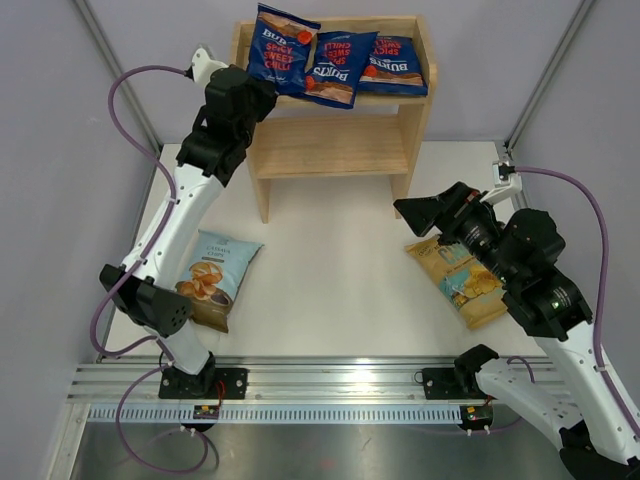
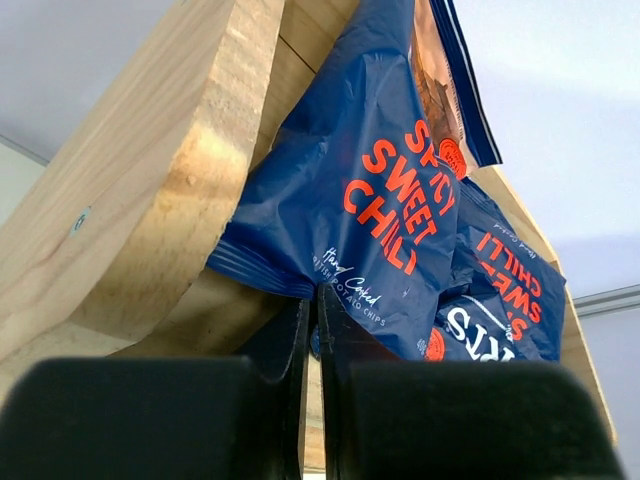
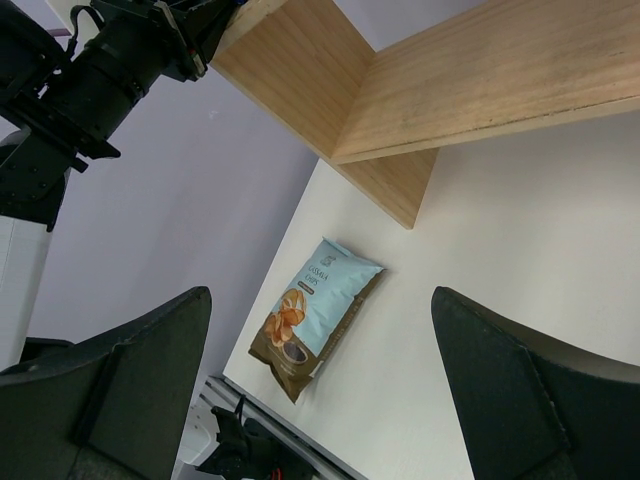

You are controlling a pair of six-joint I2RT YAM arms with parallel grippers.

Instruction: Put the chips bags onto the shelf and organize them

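Three dark blue chips bags sat on the top tier of the wooden shelf (image 1: 340, 150): the leftmost bag (image 1: 282, 48) overhung the front edge, the middle bag (image 1: 338, 68) lay upside down, and the right bag (image 1: 396, 64) lay flat. The left hand (image 1: 264, 100) met the leftmost bag's lower corner. On the tabletop (image 1: 340, 290), a pale blue bag (image 1: 218, 272) lay beside the left arm. A tan-yellow bag (image 1: 462, 284) lay partly under the right hand (image 1: 420, 212).

Dark-blue chips bags (image 1: 283, 48) (red lettering)
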